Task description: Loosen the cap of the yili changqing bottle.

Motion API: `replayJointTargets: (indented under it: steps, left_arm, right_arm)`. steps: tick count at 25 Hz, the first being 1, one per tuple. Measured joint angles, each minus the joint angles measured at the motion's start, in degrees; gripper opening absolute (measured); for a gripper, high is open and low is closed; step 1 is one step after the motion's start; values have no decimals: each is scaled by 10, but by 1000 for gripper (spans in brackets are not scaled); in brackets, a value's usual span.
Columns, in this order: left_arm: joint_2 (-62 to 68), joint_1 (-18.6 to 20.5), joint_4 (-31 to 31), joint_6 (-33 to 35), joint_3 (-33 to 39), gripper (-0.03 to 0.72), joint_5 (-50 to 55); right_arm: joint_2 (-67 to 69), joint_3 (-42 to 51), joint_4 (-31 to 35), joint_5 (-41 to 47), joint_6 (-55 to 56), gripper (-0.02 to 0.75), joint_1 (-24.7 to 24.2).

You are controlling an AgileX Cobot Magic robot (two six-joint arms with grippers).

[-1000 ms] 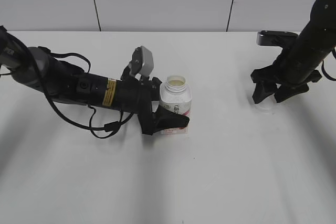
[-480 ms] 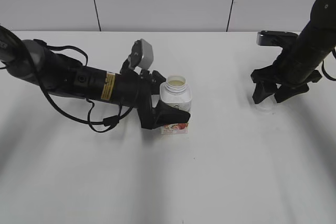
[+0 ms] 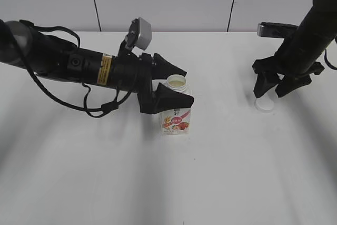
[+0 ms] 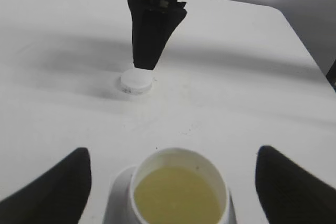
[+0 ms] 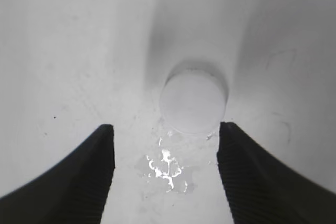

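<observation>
The yili changqing bottle (image 3: 176, 113) stands upright at mid-table, uncapped, its mouth (image 4: 179, 190) showing pale yellow drink. My left gripper (image 3: 176, 84) is open, its jaws spread wide on either side of the bottle's neck without touching it; in the left wrist view (image 4: 173, 174) the fingertips sit far apart. The white cap (image 3: 264, 104) lies flat on the table at the right, also in the left wrist view (image 4: 136, 82) and the right wrist view (image 5: 193, 101). My right gripper (image 3: 276, 87) is open just above the cap, empty (image 5: 165, 142).
A small wet patch of spilled drops (image 5: 167, 165) shines on the table beside the cap. The white table (image 3: 168, 183) runs to a grey panelled wall at the back.
My left gripper let go of the bottle, opened wide and rose to neck height. My right gripper lifted slightly off the cap, which now lies bare on the table.
</observation>
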Motion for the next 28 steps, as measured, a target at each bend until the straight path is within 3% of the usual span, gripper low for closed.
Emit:
replayJointTargets:
  steps: [14,23,28]
  left_arm:
    - [-123,13,35,-194,0,531,3]
    - [-188,88,85,-370,0,531,298]
    - [-198,109,145,-403,0,531,461]
  right_arm:
    - [-1,-38,20,91,11,491,0]
    - [-29,-71,49,129,12,491,0]
    - [-35,-96,51,152,12,491,0]
